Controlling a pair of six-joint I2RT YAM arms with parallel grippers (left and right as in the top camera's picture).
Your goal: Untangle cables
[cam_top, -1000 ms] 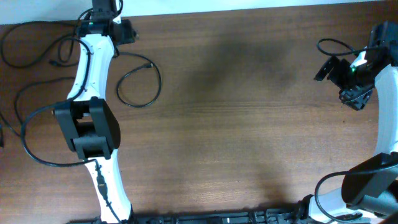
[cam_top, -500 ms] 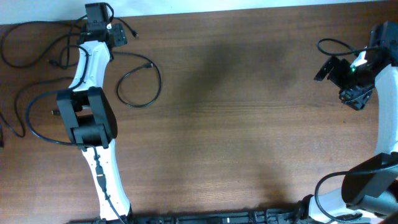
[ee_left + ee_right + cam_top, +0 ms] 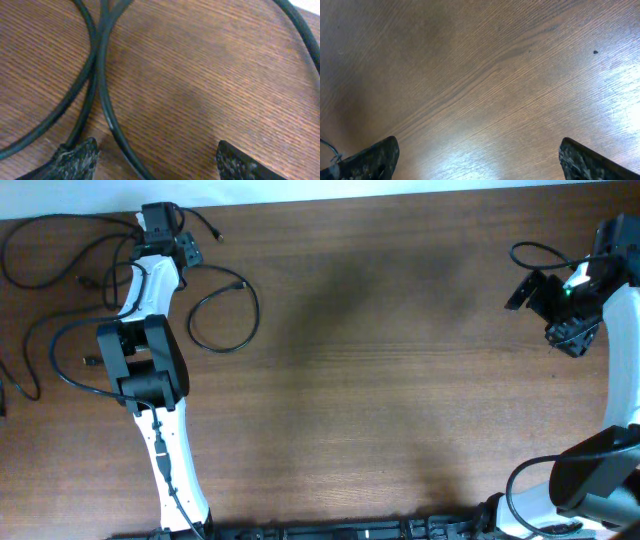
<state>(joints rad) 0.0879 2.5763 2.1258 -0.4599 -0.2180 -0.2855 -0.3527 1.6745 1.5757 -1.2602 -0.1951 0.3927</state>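
The cables (image 3: pixel 70 270) lie at the far left corner of the bench (image 3: pixel 400 380), several thin dark lines that cross each other in loose curves. One cable makes a round loop (image 3: pixel 222 315) that lies by itself, just to the right of the left arm (image 3: pixel 150 360). Another long curve (image 3: pixel 45 360) goes around the left side of this arm, near the bench edge.

The left gripper (image 3: pixel 160 225) is at the far edge of the bench, over the place where the cables cross. In the left wrist view, dark cables (image 3: pixel 97 85) run close together on the wood and one of them passes between the two fingertips (image 3: pixel 75 160), and another cable (image 3: pixel 300 30) bends in the upper right corner. The jaws of the left gripper are wide open and they hold nothing; the cables lie on the bench under them.

The right gripper (image 3: pixel 570 315) is well apart from the cables, at the far right side of the bench. A thin wire (image 3: pixel 540 252) curls just beside it. In the right wrist view, its fingertips (image 3: pixel 375 157) stand far from each other at the two lower corners, with only bare wood between them, so these jaws are also wide open and empty.
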